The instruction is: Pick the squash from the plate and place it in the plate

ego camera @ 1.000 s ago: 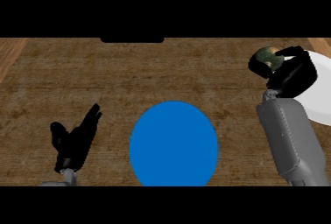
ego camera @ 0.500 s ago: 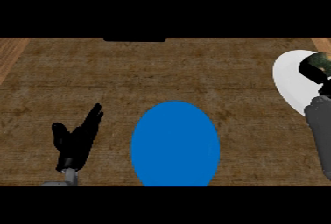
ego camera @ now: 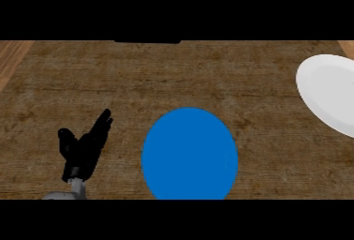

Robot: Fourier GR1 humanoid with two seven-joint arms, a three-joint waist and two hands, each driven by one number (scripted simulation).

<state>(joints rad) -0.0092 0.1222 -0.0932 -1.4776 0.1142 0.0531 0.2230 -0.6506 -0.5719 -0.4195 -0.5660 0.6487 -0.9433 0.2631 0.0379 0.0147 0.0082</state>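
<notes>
Head view is showing the left robot hand [ego camera: 84, 149] resting at the lower left, its grey forearm coming in from the lower edge and its black fingers [ego camera: 101, 123] pointing up and slightly to the right, straight and spread from the thumb, holding nothing. The hand is lying over the brown wood-grain counter [ego camera: 173, 75] and touching neither plate. Just to the right of this robot hand, apart from it, a blue plate [ego camera: 189, 153] is sitting on the counter, its lower rim reaching the bottom of the view and its surface bare. Farther to the right and higher up, well apart from the robot hand, a white plate [ego camera: 330, 93] is sitting at the right edge, partly cut off by the frame; the part that is showing is also bare. The squash is not showing anywhere, so its place cannot be told. The right robot hand is not appearing either. Beyond the fingertips, at the far edge of the counter, a dark object [ego camera: 147, 41] is peeking in, too little of it showing to name.
</notes>
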